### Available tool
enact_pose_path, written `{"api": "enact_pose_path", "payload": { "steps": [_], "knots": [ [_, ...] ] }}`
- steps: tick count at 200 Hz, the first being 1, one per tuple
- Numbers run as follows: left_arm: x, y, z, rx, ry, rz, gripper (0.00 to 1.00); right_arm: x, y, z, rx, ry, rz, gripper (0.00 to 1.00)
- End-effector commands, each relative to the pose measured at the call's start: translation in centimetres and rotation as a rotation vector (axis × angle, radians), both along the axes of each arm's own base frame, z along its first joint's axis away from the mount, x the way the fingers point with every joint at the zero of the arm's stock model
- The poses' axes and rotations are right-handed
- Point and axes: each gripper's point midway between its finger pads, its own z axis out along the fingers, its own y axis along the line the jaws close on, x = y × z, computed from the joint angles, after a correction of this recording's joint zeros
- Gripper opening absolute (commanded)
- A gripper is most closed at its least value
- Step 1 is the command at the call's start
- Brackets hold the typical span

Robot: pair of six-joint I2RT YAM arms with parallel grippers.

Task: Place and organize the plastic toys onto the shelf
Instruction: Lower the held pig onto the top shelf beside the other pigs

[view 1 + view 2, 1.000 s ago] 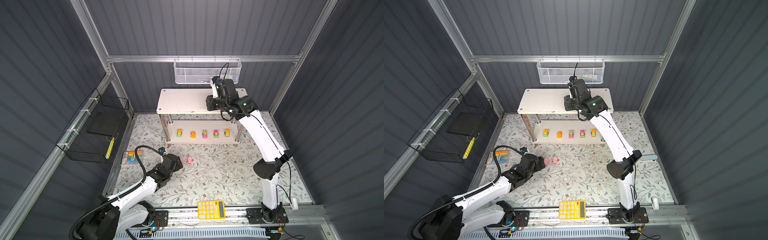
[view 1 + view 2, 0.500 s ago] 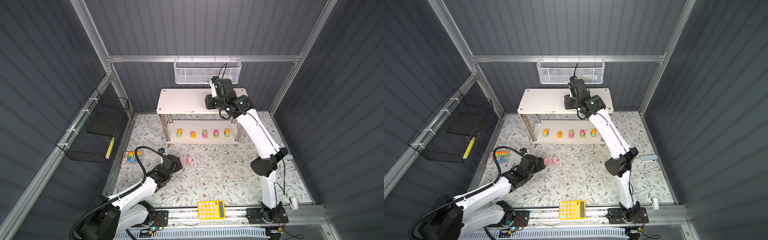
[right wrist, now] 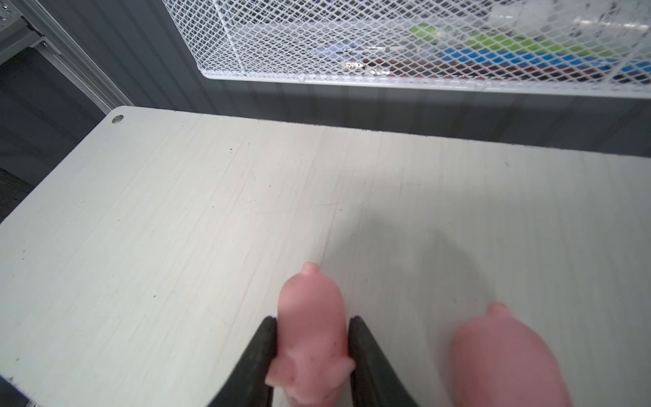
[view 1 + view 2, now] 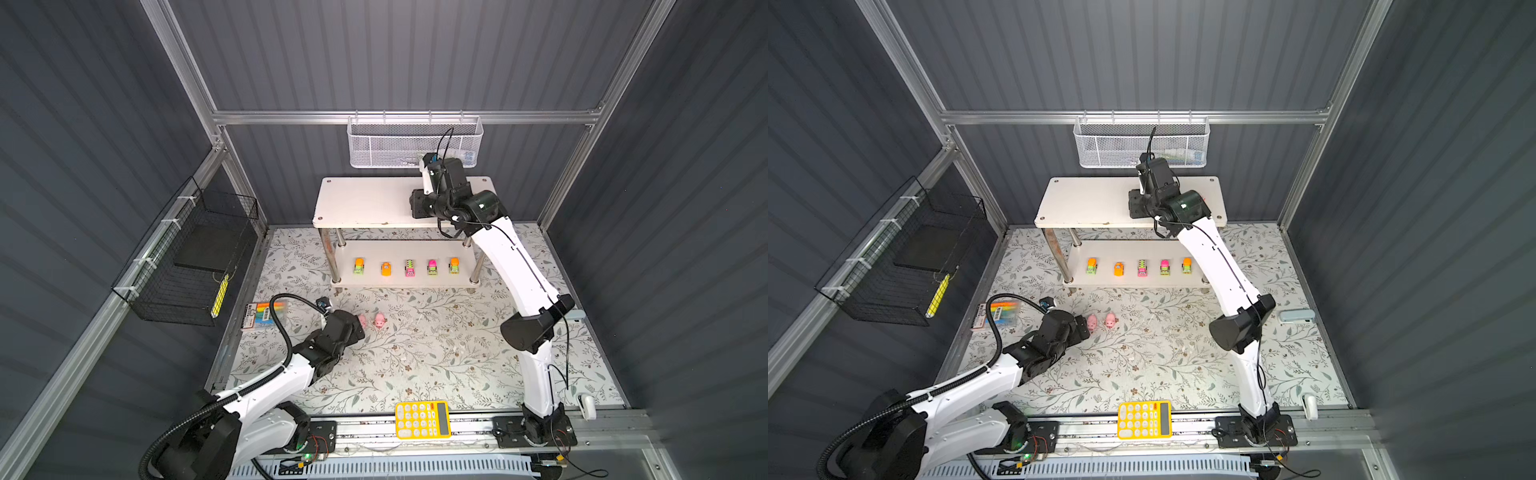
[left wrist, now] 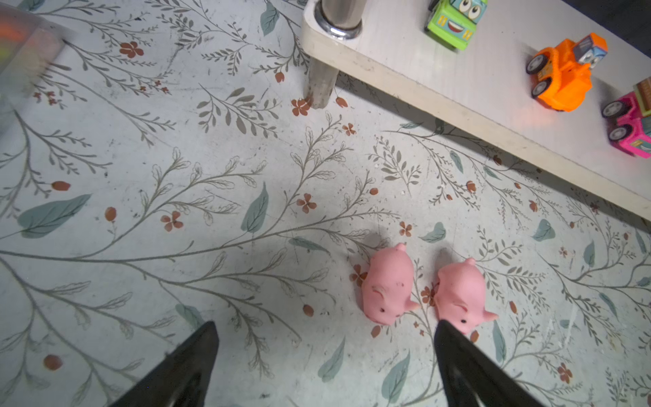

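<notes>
The shelf stands at the back, a white two-tier stand. Several toy vehicles line its lower board; in the left wrist view a green one, an orange one and a pink one show. My right gripper is over the top board, shut on a pink pig. Another pig sits on the board beside it. Two pigs stand on the floral mat. My left gripper is open just short of them.
A white mesh basket hangs on the back wall just above the shelf. A black wire basket hangs on the left wall. A marker pack lies at the mat's left edge, a yellow calculator on the front rail.
The right arm has shifted slightly back over the top board with the pig in its jaws. The left arm has not moved.
</notes>
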Motion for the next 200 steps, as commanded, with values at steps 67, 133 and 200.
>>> {"api": "enact_pose_path", "payload": {
  "steps": [67,133,200],
  "knots": [
    [-0.1,0.3,-0.3,-0.010,0.004,0.016,0.96,0.5,0.3,0.6,0.030,-0.018,0.010,0.48],
    [0.0,0.2,-0.3,-0.010,0.006,0.016,0.96,-0.6,-0.1,1.5,0.053,-0.007,0.025,0.53],
    [-0.1,0.4,-0.7,-0.010,0.012,0.019,0.96,-1.8,-0.3,0.9,0.075,0.025,0.031,0.57]
  ]
}}
